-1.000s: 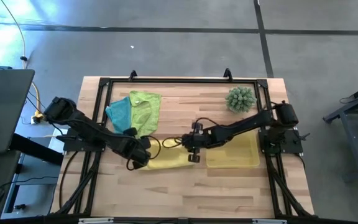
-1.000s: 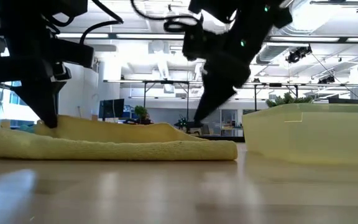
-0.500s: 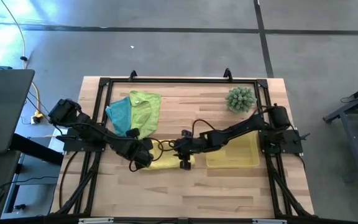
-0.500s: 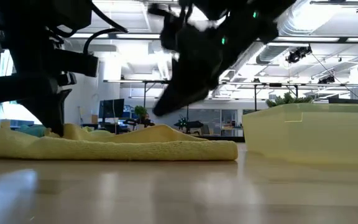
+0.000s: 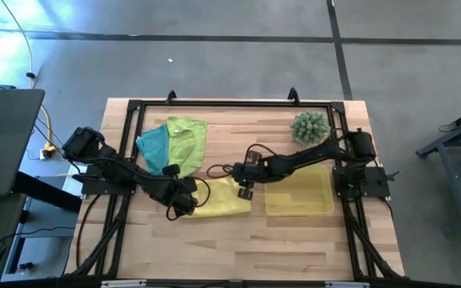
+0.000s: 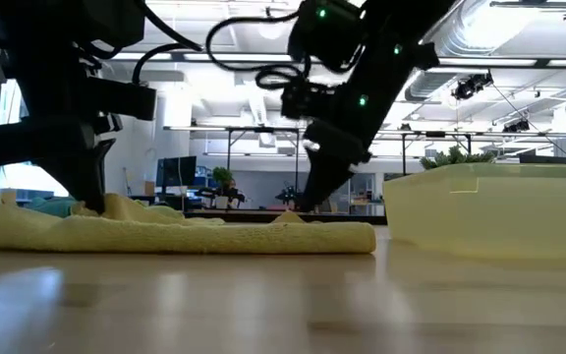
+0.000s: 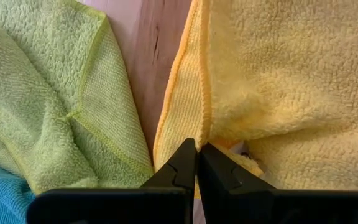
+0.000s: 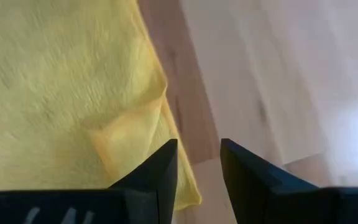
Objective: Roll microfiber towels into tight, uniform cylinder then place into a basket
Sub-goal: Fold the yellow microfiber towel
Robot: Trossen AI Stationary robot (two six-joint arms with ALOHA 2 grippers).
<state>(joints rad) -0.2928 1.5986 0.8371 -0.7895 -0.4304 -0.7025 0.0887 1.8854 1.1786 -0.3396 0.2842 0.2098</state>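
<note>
The yellow towel point(image 5: 222, 200) lies flat on the table, left of the translucent yellow basket point(image 5: 302, 197). My left gripper point(image 5: 184, 205) is down at the towel's left end, shut on its edge. My right gripper point(image 5: 245, 190) is open just above the towel's far right corner point(image 8: 129, 134), which is folded back on itself. I cannot tell whether it touches the cloth. The lime green towel point(image 5: 187, 141) and the teal towel point(image 5: 154, 145) lie crumpled together at the far left. The basket holds nothing. My left gripper pinches the yellow towel's hemmed left edge point(image 7: 199, 127) between its two shut fingers, coming from above and slanting down. The fingertips hide how many layers they have. The towel lies slack on the table, slightly bunched at the gripper point(image 6: 116, 208).
A spiky green ball-shaped plant point(image 5: 310, 127) stands at the far right, behind the basket. A black frame point(image 5: 230, 102) runs along the table's far edge. Bare wood lies along the near edge point(image 5: 238, 248).
My right gripper has gone toward the near edge over the towel, then back toward the far edge. The yellow towel, a narrow folded strip a second ago, is now spread out wider toward the far edge, and its raised fold has flattened. Its left end has stayed under my left gripper.
</note>
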